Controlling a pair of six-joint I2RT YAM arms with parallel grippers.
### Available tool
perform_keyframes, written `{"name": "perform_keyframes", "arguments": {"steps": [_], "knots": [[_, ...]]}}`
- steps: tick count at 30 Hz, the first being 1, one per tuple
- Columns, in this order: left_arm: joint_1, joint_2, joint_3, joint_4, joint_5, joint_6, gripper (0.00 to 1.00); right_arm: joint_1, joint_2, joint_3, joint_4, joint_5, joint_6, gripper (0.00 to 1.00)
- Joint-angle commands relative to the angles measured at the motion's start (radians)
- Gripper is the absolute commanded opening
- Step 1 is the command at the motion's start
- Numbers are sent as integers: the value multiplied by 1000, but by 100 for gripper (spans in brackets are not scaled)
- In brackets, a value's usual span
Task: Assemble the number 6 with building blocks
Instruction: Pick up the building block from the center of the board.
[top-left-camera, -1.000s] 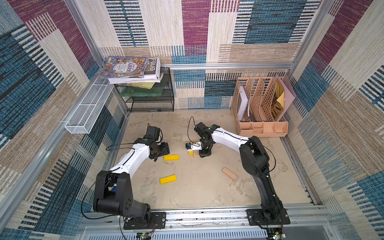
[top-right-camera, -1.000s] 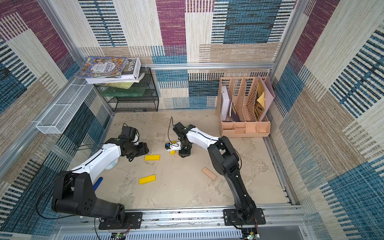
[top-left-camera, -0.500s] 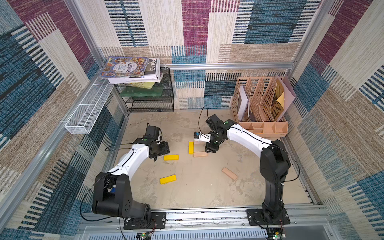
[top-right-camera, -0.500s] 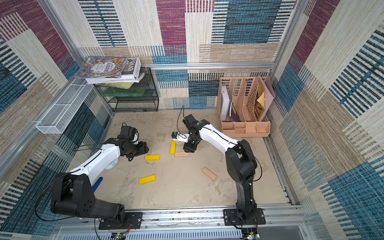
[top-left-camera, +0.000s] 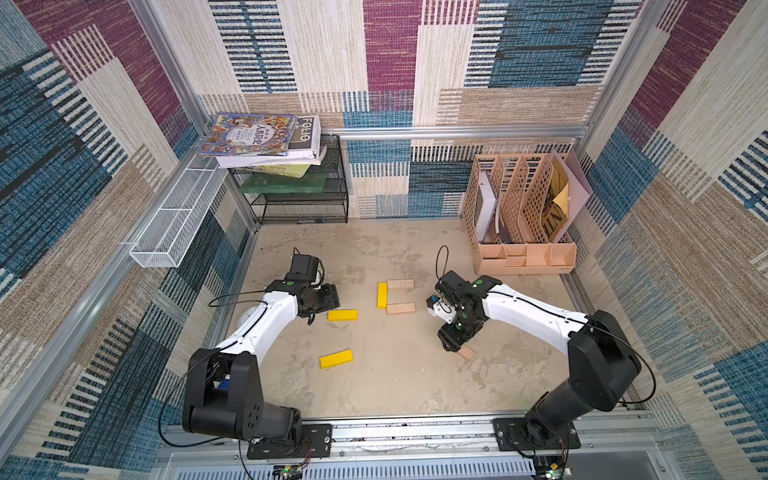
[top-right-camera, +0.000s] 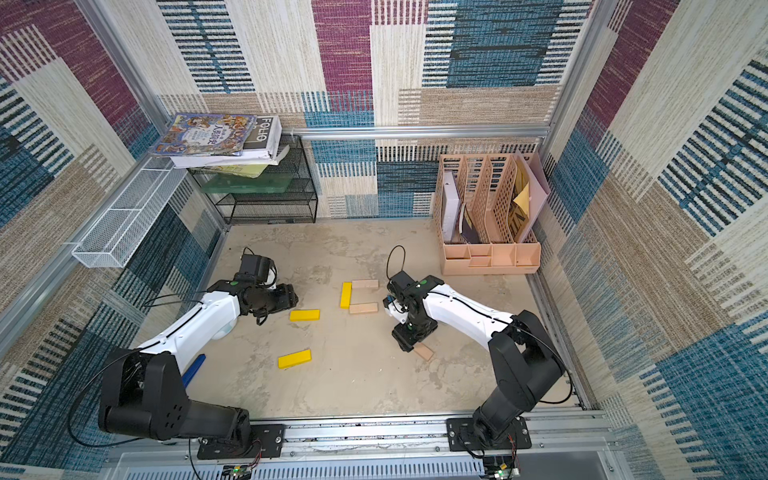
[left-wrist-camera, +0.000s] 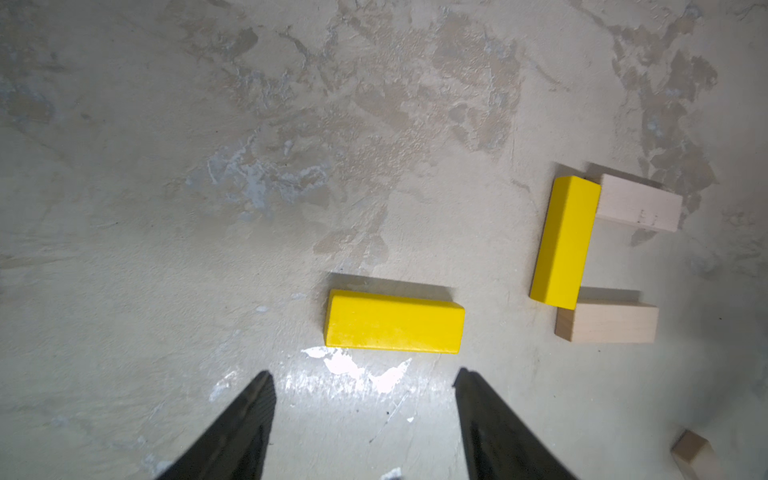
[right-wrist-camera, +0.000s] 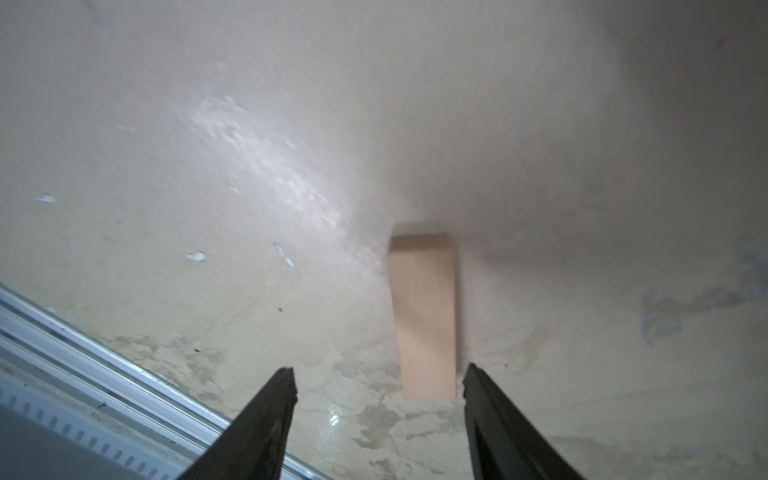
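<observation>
The yellow blocks (top-left-camera: 342, 315) are bright and plain, the tan blocks (top-left-camera: 401, 308) show pale wood, the table (top-left-camera: 395, 386) is beige with grey-brown blotches, the walls (top-left-camera: 390, 62) carry a patchwork of blue, purple and cream striped pieces, and the left arm (top-left-camera: 266, 322) and the right arm (top-left-camera: 528, 309) are white with black joints.

Table (top-left-camera: 395, 386), centre: the spine bar (top-left-camera: 382, 295) runs near to far. The far bar (top-left-camera: 400, 284) and the mid bar (top-left-camera: 401, 308) extend rightward from its far and near ends, each touching it. Left of this group a loose bar (top-left-camera: 342, 315) lies crosswise, with the left gripper (top-left-camera: 330, 296) just to its left. A second loose bar (top-left-camera: 336, 359) lies nearer, well apart. Right of the group and nearer, a third loose bar (top-left-camera: 466, 353) lies partly under the right gripper (top-left-camera: 451, 338). Far left: a rack (top-left-camera: 299, 208) with books (top-left-camera: 266, 137) on top. Far right: a file holder (top-left-camera: 523, 259).
</observation>
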Motion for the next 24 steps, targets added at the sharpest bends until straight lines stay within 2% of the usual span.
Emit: {"name": "perform_keyframes", "arguments": {"steps": [1, 8, 24], "knots": [[0, -2, -2, 17, 23, -10, 72, 1, 11, -7, 39, 120, 138, 68], [0, -10, 9, 4, 25, -11, 72, 4, 59, -17, 68, 114, 128, 67], [1, -57, -41, 9, 19, -17, 72, 32, 123, -13, 0, 89, 156, 63]]}}
